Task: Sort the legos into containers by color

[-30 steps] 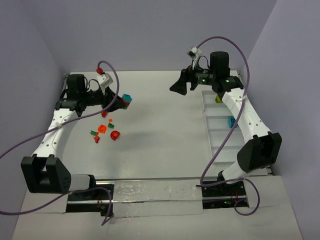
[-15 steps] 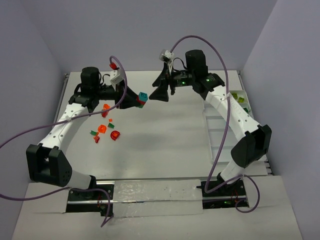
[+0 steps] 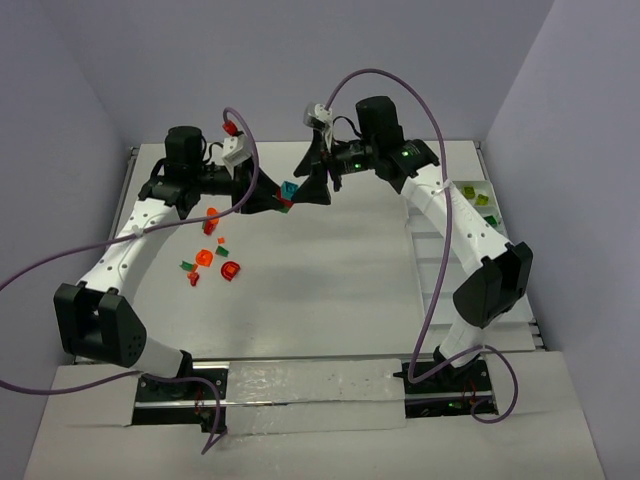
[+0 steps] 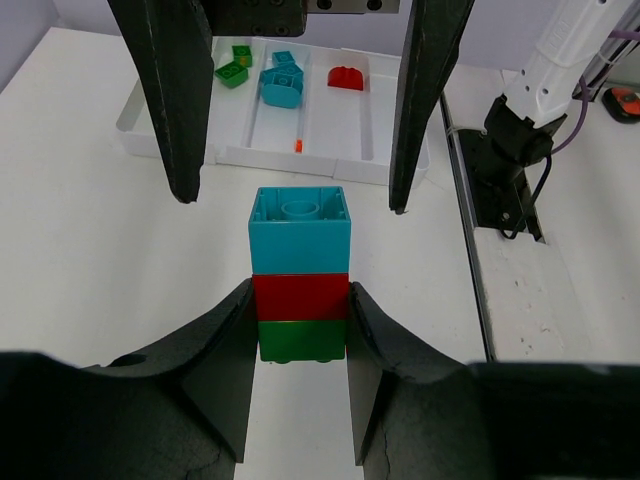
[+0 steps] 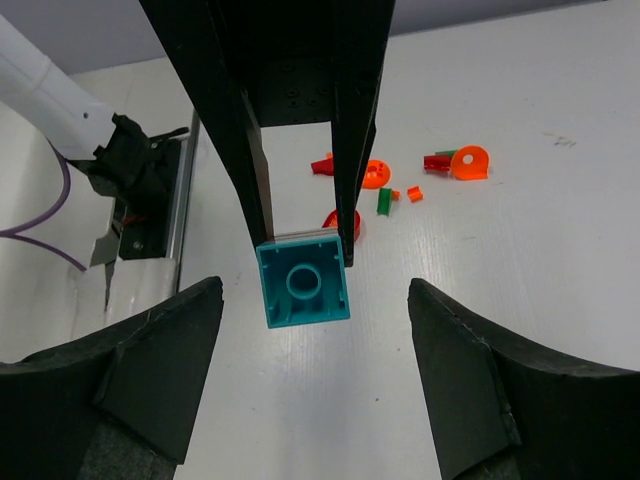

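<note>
The left pincer (image 4: pixel 300 310) is clamping a stack (image 4: pixel 300 285) of three glossy, square-edged plastic bricks. Its matte black fingers (image 4: pixel 222 350) are pressing on the red brick (image 4: pixel 300 297) and the green brick (image 4: pixel 302 340). The teal brick (image 4: pixel 300 230) on top is standing free, showing one round hollow stud. The stack is hanging above the white, faintly grained tabletop (image 3: pixel 320 280), near its far middle.

The right pincer (image 3: pixel 316 186) is gaping wide with nothing in it, facing the stack end-on, its flat tapered fingers (image 5: pixel 150 370) lying either side of the teal brick without touching.

From the right wrist, only the teal face is showing; the red and green bricks are hiding behind it. From above, the right arm is covering part of the white divided tray (image 3: pixel 425 262), and the stack is small but readable. Loose pieces (image 3: pixel 215 262), an orange ring and a red arch among them, are lying on the left.

A second ago the pincers were well apart, the right one beside the tray; now they are almost meeting.
</note>
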Motion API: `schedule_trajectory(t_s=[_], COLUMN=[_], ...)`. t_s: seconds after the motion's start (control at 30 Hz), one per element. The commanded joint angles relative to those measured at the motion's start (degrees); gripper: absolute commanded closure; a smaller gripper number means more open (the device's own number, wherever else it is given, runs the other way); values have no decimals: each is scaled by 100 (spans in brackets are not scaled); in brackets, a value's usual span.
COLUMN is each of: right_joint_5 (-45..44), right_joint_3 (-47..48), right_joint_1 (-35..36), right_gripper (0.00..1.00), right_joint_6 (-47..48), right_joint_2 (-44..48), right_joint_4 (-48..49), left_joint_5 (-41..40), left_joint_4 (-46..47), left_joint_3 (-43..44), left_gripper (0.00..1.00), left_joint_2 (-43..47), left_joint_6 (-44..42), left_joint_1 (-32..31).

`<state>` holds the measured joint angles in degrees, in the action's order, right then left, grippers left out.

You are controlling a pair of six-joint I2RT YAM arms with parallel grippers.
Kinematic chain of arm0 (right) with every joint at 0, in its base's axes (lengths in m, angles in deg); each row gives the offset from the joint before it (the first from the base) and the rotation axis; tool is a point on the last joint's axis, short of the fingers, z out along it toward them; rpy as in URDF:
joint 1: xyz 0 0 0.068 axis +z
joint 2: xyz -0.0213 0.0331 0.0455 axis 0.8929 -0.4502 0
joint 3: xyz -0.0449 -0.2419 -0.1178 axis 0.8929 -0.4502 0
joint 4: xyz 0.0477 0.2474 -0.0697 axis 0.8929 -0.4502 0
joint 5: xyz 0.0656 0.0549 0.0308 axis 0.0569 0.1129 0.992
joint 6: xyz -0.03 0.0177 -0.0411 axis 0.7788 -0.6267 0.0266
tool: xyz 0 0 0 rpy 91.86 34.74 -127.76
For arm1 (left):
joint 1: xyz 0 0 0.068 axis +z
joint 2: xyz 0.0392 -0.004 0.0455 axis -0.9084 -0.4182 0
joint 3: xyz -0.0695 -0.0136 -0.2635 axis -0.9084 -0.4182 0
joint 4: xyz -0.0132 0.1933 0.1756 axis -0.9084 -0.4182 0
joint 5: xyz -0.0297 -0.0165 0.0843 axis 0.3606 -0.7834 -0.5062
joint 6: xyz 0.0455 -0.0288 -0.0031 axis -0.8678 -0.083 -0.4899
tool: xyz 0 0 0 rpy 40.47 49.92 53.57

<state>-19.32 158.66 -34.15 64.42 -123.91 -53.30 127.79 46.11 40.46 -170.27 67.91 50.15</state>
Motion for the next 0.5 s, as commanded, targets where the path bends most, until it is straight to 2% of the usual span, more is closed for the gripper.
schedule_trajectory(t_s=[0.0, 0.13, 0.23, 0.3, 0.33, 0.47], right_joint_5=[85, 63, 50, 54, 56, 89], right_joint_3=[421, 549, 654, 736, 783, 996], right_joint_1=[105, 121, 122, 122, 122, 136], right_gripper=[20, 29, 44, 50, 51, 44], right_joint_6=[401, 438, 507, 562, 608, 808], right_joint_2=[-115, -218, -305, -347, -377, -545], right_joint_4=[-276, -334, -397, -527, -557, -987], left_joint_5=[227, 205, 182, 178, 176, 178], left_joint_4=[-175, -254, -283, -273, -274, -277], left_joint_3=[336, 411, 452, 456, 459, 496], left_gripper=[100, 100, 100, 100, 100, 100], left_joint_2=[-65, -109, -145, -153, -155, -180], left_joint_6=[-326, -383, -403, -402, -403, -397], left_joint_1=[-51, -69, -77, -77, -77, -77])
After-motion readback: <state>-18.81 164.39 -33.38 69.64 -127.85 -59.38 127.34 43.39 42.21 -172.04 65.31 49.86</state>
